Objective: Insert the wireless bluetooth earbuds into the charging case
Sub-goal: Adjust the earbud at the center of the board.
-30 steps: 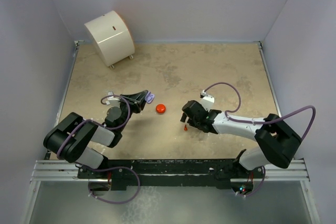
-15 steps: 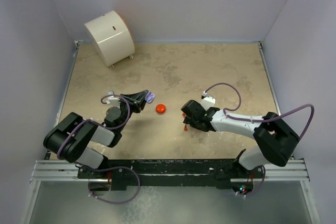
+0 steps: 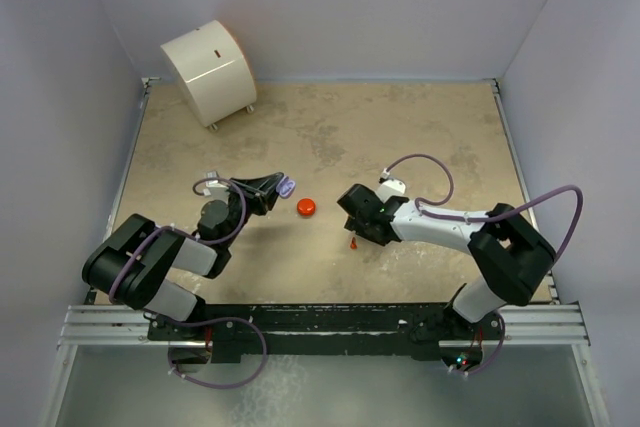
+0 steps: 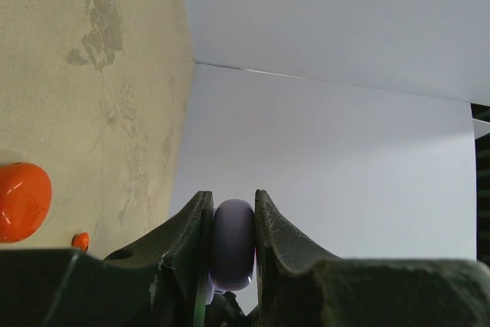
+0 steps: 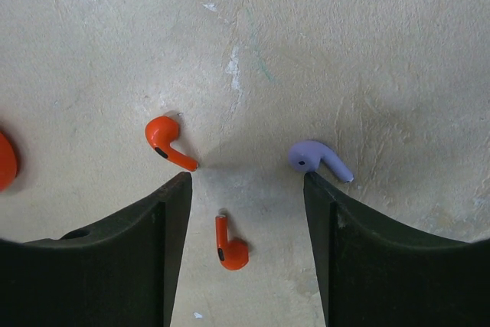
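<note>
My left gripper (image 3: 278, 185) is shut on a lilac round case (image 4: 232, 243), held on edge between its fingers; the case also shows in the top view (image 3: 287, 186). A red-orange round case (image 3: 306, 207) lies on the table between the grippers and shows in the left wrist view (image 4: 21, 201). My right gripper (image 5: 246, 181) is open just above the table. One red-orange earbud (image 5: 231, 244) lies between its fingers, another (image 5: 168, 142) lies by the left fingertip, and a lilac earbud (image 5: 318, 158) lies by the right fingertip. The second lilac earbud is out of view.
A large white cylinder-shaped box (image 3: 208, 72) stands at the back left corner. White walls enclose the tan table (image 3: 400, 137) on three sides. The right arm's cable (image 3: 430, 172) loops above the table behind its wrist.
My right gripper has turned a little in place and partly closed. The left arm and its lilac case have not moved.
</note>
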`<state>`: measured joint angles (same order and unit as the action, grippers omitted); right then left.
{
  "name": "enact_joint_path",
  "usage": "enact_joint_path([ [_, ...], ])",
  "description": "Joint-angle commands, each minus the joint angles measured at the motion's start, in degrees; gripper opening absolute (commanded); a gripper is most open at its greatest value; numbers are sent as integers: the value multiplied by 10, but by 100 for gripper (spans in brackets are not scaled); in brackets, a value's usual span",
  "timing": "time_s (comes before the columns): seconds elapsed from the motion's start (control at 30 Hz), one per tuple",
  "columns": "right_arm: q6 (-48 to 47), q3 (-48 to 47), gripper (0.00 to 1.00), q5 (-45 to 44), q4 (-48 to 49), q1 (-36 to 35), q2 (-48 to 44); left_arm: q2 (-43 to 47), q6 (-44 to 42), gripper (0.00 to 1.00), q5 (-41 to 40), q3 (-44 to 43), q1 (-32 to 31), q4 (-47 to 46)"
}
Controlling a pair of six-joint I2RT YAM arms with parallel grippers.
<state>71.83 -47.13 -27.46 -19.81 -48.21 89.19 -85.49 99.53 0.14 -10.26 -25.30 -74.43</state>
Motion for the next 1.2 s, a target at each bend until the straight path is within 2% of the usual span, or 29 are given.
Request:
enact_joint_path([
  [0.0, 34, 4, 62, 11, -35, 4, -5, 4, 6, 0, 23, -10, 9, -29],
  [0.37, 45, 55, 62, 4, -45, 15, -67, -21, 11, 0, 28, -7, 14, -62],
  [0.77, 22, 33, 63, -3, -45, 28, -59, -81, 37, 0, 45, -12, 20, -133],
  [0.83, 21, 31, 65, 5, -37, 17, -65, -78, 37, 0, 48, -12, 22, -132],
  [0.97, 46, 15, 76, 9, -32, -23, -59, -65, 31, 0, 48, -9, 26, -119],
  [1.17, 68, -1, 81, 23, -8, -41, -25, -44, 25, 0, 49, -8, 29, -96],
])
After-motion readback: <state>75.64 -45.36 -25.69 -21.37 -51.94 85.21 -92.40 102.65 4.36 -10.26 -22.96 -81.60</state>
